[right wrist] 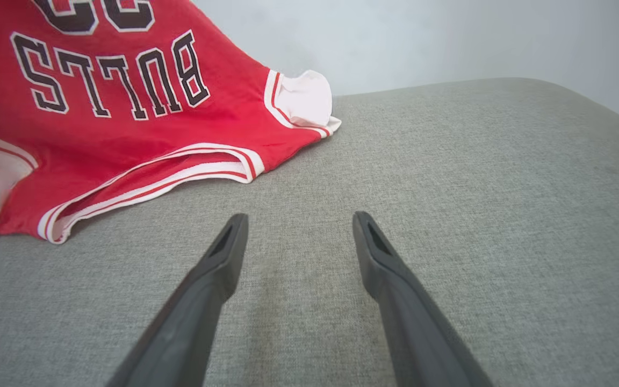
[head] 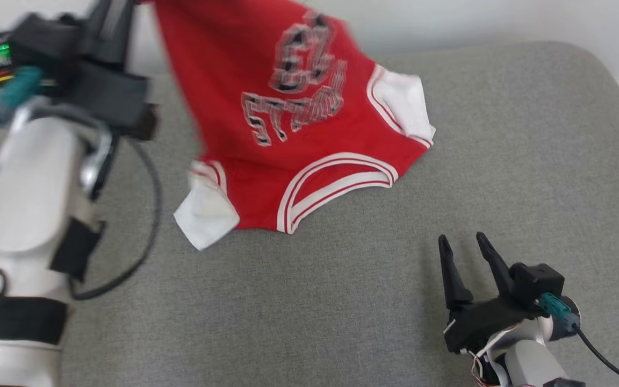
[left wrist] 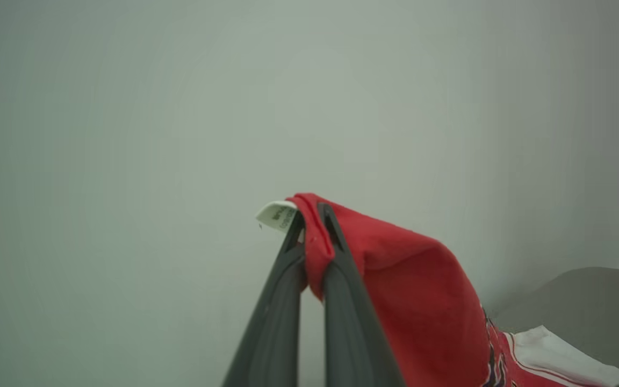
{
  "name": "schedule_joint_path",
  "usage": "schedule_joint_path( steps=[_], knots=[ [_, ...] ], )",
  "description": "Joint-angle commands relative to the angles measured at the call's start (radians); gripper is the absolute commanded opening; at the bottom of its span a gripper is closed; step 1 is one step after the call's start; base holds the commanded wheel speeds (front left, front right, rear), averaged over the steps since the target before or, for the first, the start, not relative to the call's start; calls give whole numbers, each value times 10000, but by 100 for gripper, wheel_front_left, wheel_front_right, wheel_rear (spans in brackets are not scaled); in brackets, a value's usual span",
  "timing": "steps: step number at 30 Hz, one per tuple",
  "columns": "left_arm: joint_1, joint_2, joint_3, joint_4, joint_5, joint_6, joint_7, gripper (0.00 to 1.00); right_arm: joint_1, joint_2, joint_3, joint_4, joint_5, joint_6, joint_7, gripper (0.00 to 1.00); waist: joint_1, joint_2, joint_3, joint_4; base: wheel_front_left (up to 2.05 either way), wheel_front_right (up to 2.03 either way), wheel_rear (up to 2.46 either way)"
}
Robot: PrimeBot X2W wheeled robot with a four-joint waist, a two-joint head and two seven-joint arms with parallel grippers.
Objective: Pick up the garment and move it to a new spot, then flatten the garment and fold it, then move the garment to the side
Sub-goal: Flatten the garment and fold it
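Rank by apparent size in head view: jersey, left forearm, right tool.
1. Jersey and left forearm: alike in area, and the forearm is nearest the camera, so unranked.
2. Right tool: clearly smallest.

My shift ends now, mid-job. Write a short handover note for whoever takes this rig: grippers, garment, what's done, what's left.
Left gripper: shut on an edge of the red jersey, beside its white label, raised high.
Right gripper: open, holding nothing, low over the grey cushion, apart from the jersey.
Jersey: hangs upside down from the left gripper; neckline and armholes rest on the cushion.
Done: garment gripped and partly lifted.
Left: set it at a new spot, flatten, fold, move aside.
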Motion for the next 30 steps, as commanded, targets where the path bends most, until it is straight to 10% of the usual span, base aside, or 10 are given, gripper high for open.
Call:
schedule_joint_path(
  steps=[1, 14, 15, 16, 17, 30],
  knots=[
    [189, 124, 293, 195, -220, 121, -16, 0, -76, 0, 64, -77, 82, 1, -6, 100, -2, -1, 279, -73, 0, 0, 0],
    [3271, 97, 1698, 328, -377, 231, -15, 0, -411, -368, 728, -378, 200, 1, -6, 100, -2, -1, 590, 446, 0, 0, 0],
    [3457, -10, 1790, 290, -384, 221, -15, 15, -418, -413, 823, -406, 216, 1, -6, 100, -2, -1, 570, 493, 0, 0, 0],
    [3641, -123, 1887, 236, -396, 210, -15, 71, -447, -438, 927, -429, 231, 1, -5, 100, -2, -1, 554, 525, 0, 0, 0],
    [3771, -224, 1945, 157, -359, 178, -15, 100, -486, -471, 1017, -454, 259, 1, -5, 100, -2, -1, 542, 571, 0, 0, 0],
    [5724, -1196, 2793, -614, -164, 133, -15, 100, -1174, -660, 3347, -238, 824, 1, -6, 100, -2, -1, 391, 1303, 0, 0, 0]
  ],
)
